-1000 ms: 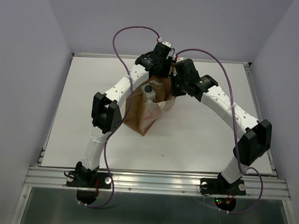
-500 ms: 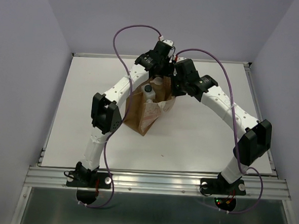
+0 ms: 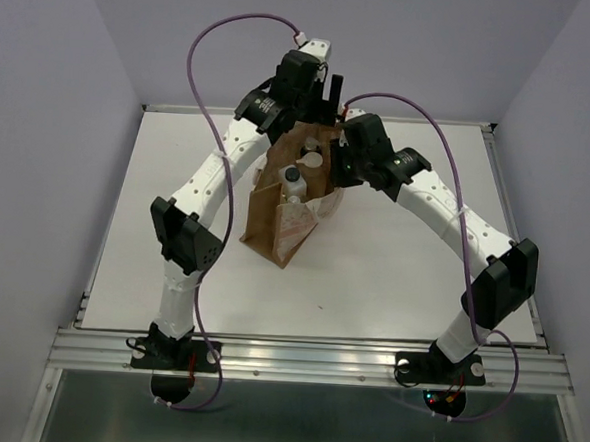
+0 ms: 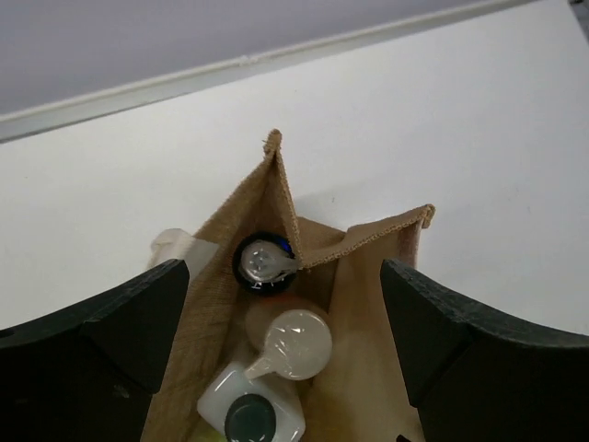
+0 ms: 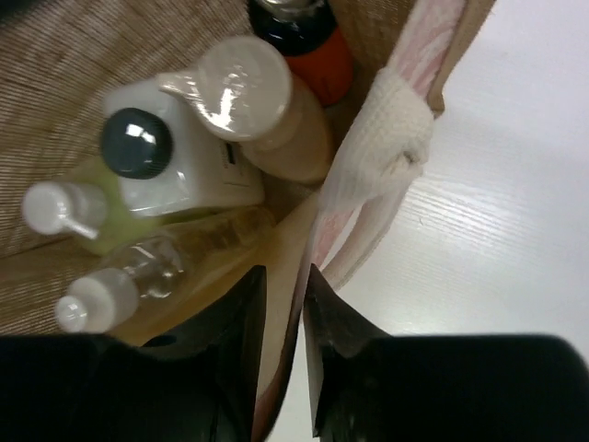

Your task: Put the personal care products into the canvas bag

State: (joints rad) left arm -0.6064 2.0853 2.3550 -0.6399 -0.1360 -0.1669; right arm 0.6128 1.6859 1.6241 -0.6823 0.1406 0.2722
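All 5 bottles point(image 5: 175, 157) sit inside canvas bag point(image 3: 280, 220) on bench point(image 3: 392, 267), so packing looks done: left hand point(image 3: 330, 95) above bag mouth, wide open, empty; right hand point(image 5: 281, 368) pinched on bag rim; next, prob. release w/o tipping bag.

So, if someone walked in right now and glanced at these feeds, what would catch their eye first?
The tall brown canvas bag at the centre of the top view, with both arms arched over it. In the right wrist view, five bottles sit packed inside. The right tool pinches the bag's wall, while the left tool hangs open above its mouth.
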